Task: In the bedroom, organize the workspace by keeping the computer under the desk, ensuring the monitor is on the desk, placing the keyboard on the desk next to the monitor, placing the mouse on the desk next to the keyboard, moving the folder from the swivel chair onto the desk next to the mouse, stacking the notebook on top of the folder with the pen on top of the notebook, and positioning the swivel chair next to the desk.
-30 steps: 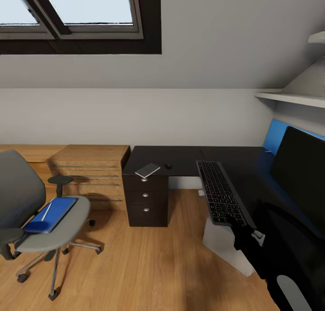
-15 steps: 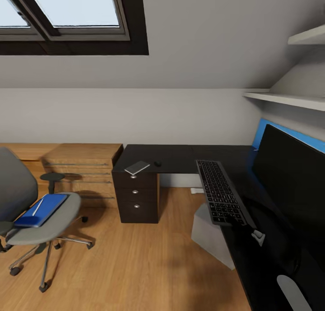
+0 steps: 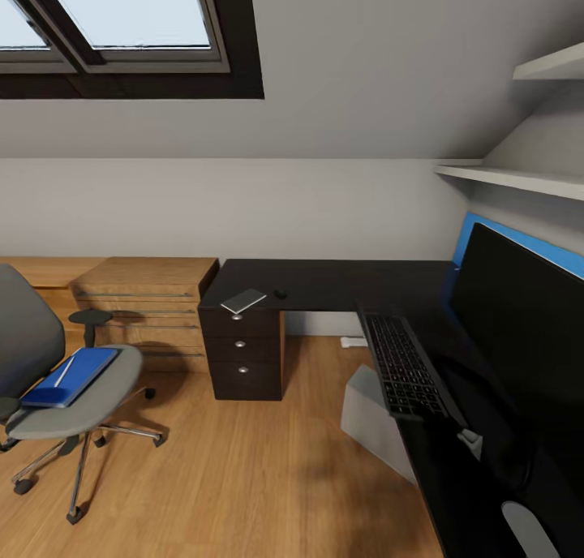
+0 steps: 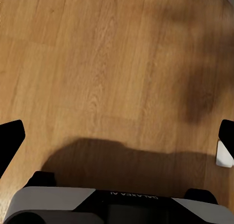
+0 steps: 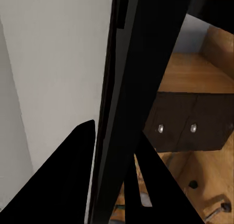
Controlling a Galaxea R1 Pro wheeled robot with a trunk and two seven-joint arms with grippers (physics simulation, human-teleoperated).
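Right claw [image 5: 114, 170]: its dark fingers sit on either side of the keyboard's thin edge, closed on the near end of the keyboard [image 3: 403, 366]. In the head view the keyboard lies along the front edge of the black table [image 3: 324, 282], its near end at the claw, with the monitor [image 3: 519, 315] standing just beside it on the right. Left claw [image 4: 117, 141]: spread wide, holding nothing, fingertips at opposite sides of the wrist view over bare wood floor [image 4: 97, 63].

On the table's far wing, above the drawer unit [image 3: 242, 355], the grey notebook [image 3: 243, 301] lies near the front edge, with the mouse [image 3: 281, 294] near it and apart. The light grey computer [image 3: 373, 420] stands on the floor beneath the table, below the keyboard.

The swivel chair [image 3: 57, 379] stands well apart from the table at the left, carrying the blue folder [image 3: 69, 376] on its seat, with the pen [image 3: 65, 371] on top of the folder. Low wooden shelving [image 3: 146, 298] abuts the drawer unit. Open floor lies between the chair and the table. A wall shelf [image 3: 519, 178] projects above the monitor.
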